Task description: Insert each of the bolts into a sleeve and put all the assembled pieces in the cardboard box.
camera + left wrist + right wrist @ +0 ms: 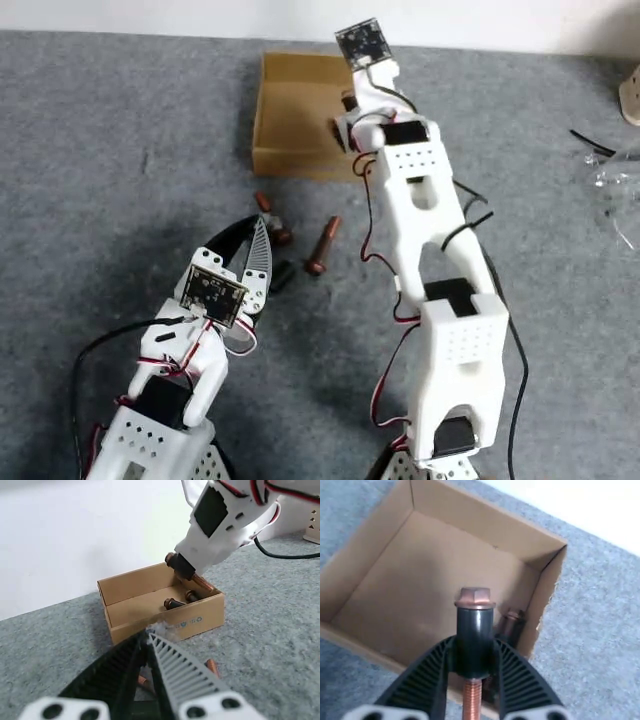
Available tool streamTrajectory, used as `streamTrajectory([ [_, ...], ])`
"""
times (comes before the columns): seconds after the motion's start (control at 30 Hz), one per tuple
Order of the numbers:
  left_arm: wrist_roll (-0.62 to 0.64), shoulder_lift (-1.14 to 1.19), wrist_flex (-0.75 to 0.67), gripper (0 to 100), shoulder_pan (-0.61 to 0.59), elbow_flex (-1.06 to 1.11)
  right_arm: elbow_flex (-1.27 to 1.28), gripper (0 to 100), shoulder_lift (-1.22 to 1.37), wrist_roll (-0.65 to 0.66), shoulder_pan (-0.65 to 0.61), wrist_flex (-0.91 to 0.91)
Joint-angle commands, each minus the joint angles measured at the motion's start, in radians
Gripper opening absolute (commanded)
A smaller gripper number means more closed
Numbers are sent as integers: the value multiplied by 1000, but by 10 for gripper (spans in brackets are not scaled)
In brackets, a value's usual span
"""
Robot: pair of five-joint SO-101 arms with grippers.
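Well, the right gripper (472,650) is clamped on a black sleeve (474,630) with a copper bolt (474,597) through it, held over the cardboard box (485,525); two more assembled pieces lie inside; the left gripper (148,639), tips together, hangs beside loose bolts (322,245) on the grey mat (120,150).

Overall light: bright and even, coming from above
Shadows: soft dark patches on the grey mat (140,260), falling left of the left arm (195,380) and the right arm (460,340) in the high view
Cardboard box (470,535): floor dimmer beneath the right gripper (471,650)
Glare: white wall (75,530) nearly washed out; dull sheen on the sleeved bolt (474,597)
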Motion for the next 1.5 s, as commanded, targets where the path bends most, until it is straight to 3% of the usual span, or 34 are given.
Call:
streamTrajectory([
  [0.0,-3,-4,-2,7,1,25,-61,6,19,3,-15,-36],
  [0.33,-3,-4,-2,7,1,25,-124,6,182,3,-13,-124],
  [0.97,-3,-4,-3,7,1,25,-229,8,211,8,-7,-147],
  [1.2,-3,-4,-3,7,1,25,-222,170,209,6,28,-143],
  [1.47,-3,-4,-3,7,2,25,-223,181,205,6,97,-70],
])
